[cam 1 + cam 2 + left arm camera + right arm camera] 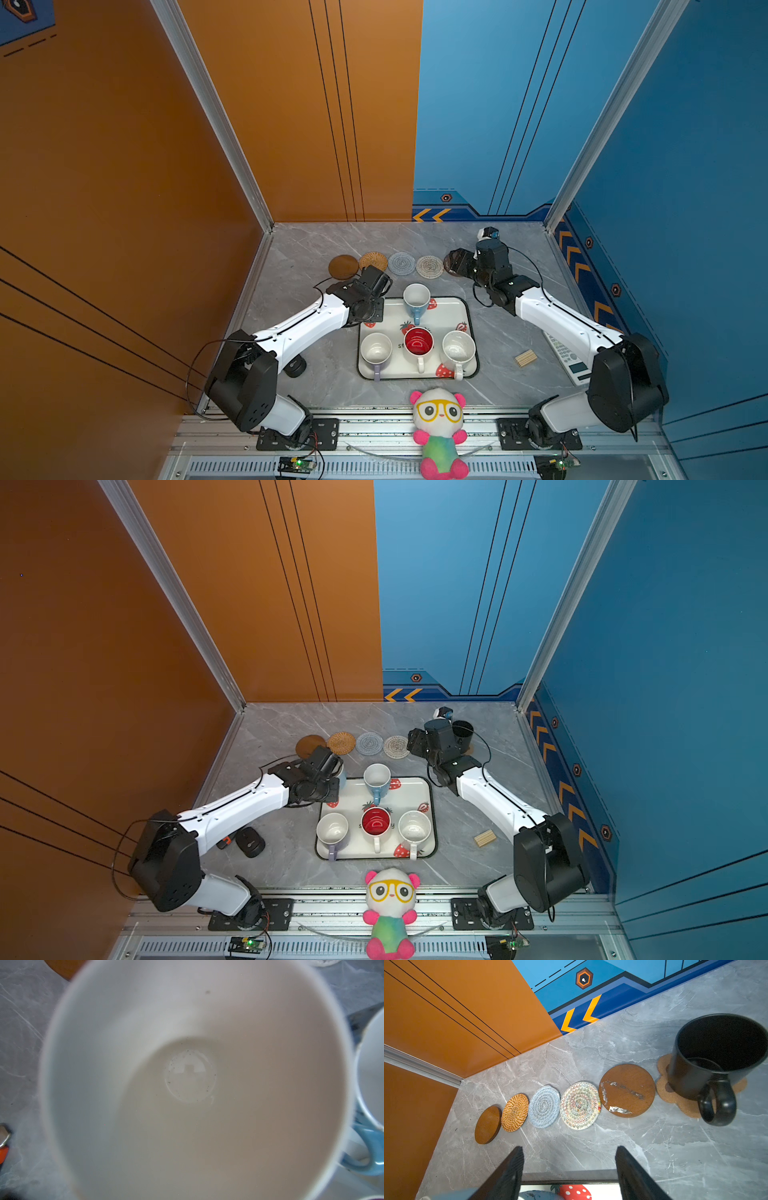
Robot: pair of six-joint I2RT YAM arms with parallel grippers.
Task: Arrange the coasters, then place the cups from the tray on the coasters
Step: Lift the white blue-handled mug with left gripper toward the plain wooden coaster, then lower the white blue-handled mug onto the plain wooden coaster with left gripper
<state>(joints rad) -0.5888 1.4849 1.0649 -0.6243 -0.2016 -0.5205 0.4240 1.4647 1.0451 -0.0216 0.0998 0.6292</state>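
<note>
A blue mug [187, 1084] is at the tray's [451, 318] far left corner, right under the left gripper [376, 286], filling its wrist view and hiding the fingers, so we cannot tell how they stand. The black mug [685, 1076] stands upright on the paw coaster [683, 1103] at the right end of the coaster row [544, 1106]; we see the right gripper [569, 1167] near it, spread and empty.

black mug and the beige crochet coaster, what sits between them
A brown disc coaster with pale scuffs lies flat between the black mug and the beige crochet coaster, shown plainly in the right wrist view.
</note>
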